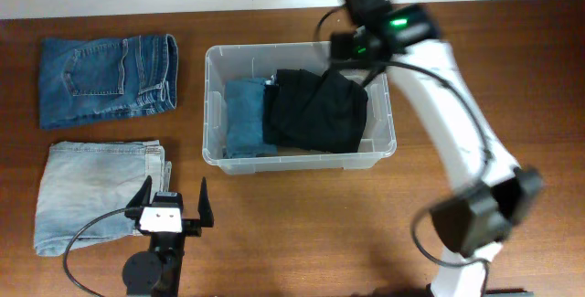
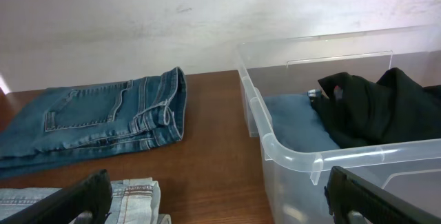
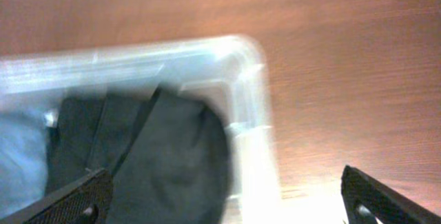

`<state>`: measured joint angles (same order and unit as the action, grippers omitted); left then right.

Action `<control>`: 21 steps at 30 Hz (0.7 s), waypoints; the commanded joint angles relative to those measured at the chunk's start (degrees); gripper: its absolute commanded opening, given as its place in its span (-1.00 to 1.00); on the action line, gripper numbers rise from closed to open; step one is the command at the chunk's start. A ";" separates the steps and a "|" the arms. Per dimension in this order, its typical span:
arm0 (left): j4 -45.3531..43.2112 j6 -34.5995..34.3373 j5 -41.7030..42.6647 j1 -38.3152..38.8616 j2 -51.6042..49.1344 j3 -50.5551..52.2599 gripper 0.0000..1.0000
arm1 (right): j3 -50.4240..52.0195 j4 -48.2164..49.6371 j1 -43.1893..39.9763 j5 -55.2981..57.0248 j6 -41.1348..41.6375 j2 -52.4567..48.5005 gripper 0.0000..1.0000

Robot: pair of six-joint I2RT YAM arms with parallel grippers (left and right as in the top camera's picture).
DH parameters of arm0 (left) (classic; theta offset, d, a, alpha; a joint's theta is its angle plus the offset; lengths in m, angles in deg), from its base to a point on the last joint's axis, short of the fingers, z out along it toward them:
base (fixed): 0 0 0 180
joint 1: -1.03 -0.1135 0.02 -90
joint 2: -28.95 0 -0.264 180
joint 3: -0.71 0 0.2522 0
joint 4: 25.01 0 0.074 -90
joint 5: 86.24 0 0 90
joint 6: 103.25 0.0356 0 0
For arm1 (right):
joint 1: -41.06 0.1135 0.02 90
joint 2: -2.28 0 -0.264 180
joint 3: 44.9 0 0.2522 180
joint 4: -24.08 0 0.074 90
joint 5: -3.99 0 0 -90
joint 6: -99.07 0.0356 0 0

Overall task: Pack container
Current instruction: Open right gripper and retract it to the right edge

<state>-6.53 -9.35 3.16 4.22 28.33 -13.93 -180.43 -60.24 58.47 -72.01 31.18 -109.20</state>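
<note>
Wooden table (image 1: 292,242) fills the overhead view. On it, center and toward the far edge, sits the container (image 1: 302,164) - clear plastic, upright, lid off, long side running left-right.

The white right arm (image 1: 448,105) reaches from the near right corner up to the container's far right corner. Its upper end is blurred.

2 folded pairs of jeans lie left of the container, both on bare wood and apart from it. The dark blue jeans (image 1: 105,79) are at the far left. The light, faded jeans (image 1: 96,187) are nearer the robot, w/ a strip of table between the 2.

Inside the container are 2 folded items. A black garment (image 1: 315,110) takes the middle and right part, and its left edge overlaps a blue garment (image 1: 242,119) lying along the left wall.

Left gripper (image 1: 174,196): raised well above the table at the near left, fingers spread wide, nothing between them. Its left finger is over the right edge of the light jeans.

Right gripper (image 3: 231,195): above the container's far right corner - fingers also spread wide, holding nothing. The black garment and the corner rim show below it, blurred.
</note>
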 commanded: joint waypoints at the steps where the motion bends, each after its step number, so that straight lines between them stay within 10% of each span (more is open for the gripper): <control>1: 0.02 0.72 0.42 -0.35 0.28 0.37 0.99 | -0.68 -1.81 -7.08 4.09 3.91 2.25 0.97; 21: -0.02 0.72 0.39 -0.35 0.28 0.37 0.99 | 10.91 -2.47 -38.23 -8.83 12.90 -2.43 0.97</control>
<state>-6.53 -9.35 3.16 4.22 28.33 -13.93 -170.95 -63.15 20.87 -79.31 43.35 -111.25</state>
